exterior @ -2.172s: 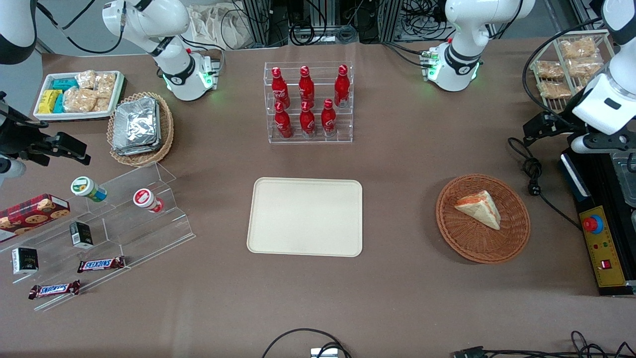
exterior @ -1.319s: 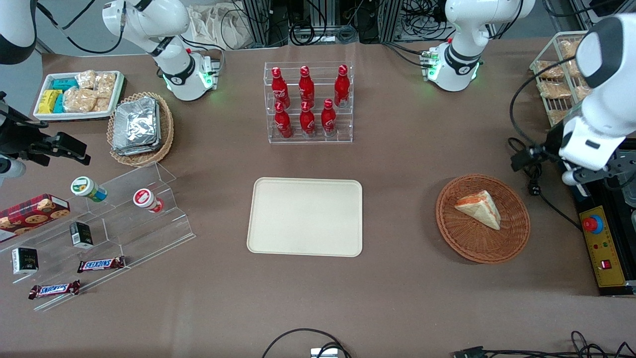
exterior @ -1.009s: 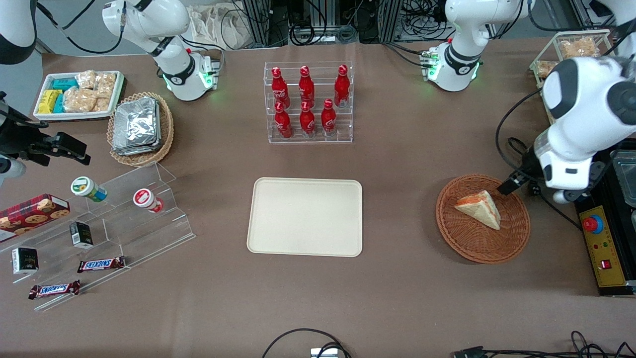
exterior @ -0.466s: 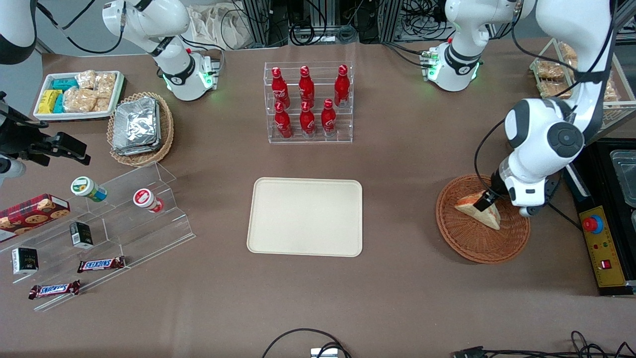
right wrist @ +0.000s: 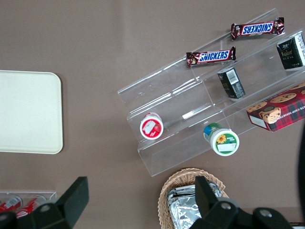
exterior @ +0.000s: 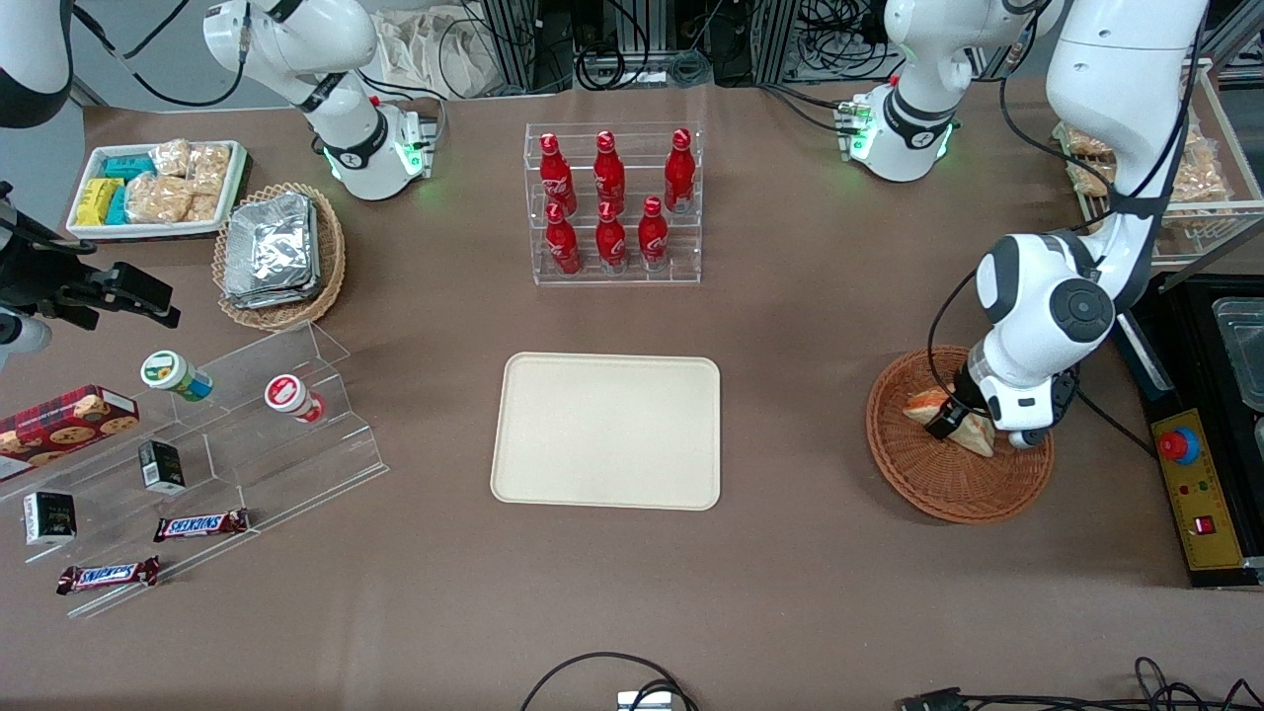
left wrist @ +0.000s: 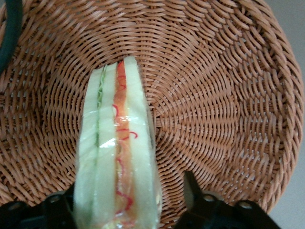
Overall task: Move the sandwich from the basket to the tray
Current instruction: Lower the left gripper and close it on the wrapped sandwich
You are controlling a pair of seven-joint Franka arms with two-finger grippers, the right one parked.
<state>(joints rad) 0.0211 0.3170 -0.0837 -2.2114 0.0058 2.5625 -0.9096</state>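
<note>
Right now the grasp is being set up: the left arm's pincer (left wrist: 126, 202) is down inside the round orange-brown woven wicker basket (exterior: 928, 474), its two dark fingers (left wrist: 193, 188) spread apart with the sandwich between them and a gap showing on at least one side, so nothing is clamped yet. The sandwich (left wrist: 116, 157), a pale cream bread wedge with orange-red filling and a thin green line along its edge, lies on the basket floor (left wrist: 214, 105); from the front only its ends (exterior: 923, 403) peek out beside the wrist. The flat cream-beige rectangular tray (exterior: 605, 431) with rounded corners sits bare on the brown tabletop (exterior: 790, 326), well apart from the basket, toward the parked arm's end. Judging by this, the next move calls for bringing the fingers together gently on the soft bread faces, firm enough to hold but not crush, then lifting straight up clear of the wicker rim before carrying the wedge across to the tray.
</note>
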